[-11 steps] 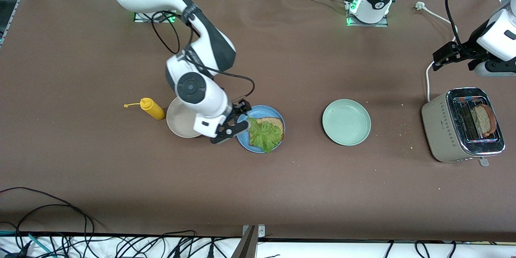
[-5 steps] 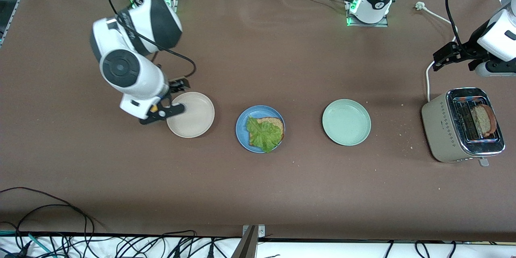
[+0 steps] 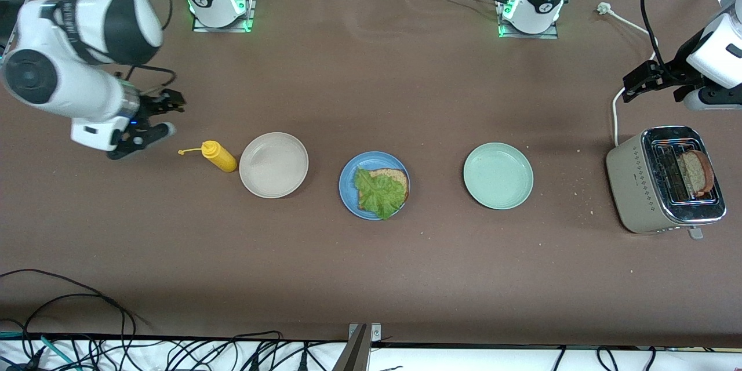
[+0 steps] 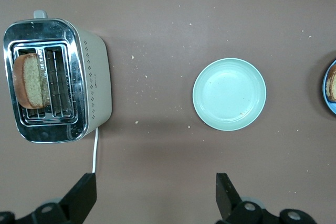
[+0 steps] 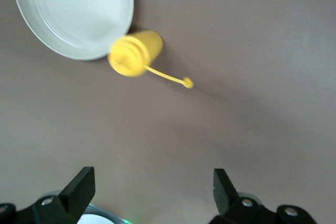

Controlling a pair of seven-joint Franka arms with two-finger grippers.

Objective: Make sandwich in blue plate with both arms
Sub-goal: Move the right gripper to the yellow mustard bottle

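Sitting in the middle of the brown desk, the blue plate is carrying one slice of toasted bread with a ruffled lettuce leaf lying on top of it, so the sandwich is lacking its upper slice. A second slice of bread is standing upright in one slot of the beige toaster, which is resting at the left arm's end of the desk. Between the toaster and the blue plate a pale green plate is lying bare. Toward the right arm's end, a beige plate is sitting beside the blue one, and a yellow squeeze bottle with its cap dangling on a strap is standing just beside that beige plate.

The right gripper is hanging over bare desk near the right arm's end, a little way from the bottle, with its fingers spread wide and gripping nothing; its wrist view is looking down on the bottle and the edge of the beige plate. The left gripper is hovering over the desk close to the toaster, its fingers likewise standing wide apart and holding nothing, with the toaster and the pale green plate lying below it. Crumbs are scattered around the toaster and the green plate.
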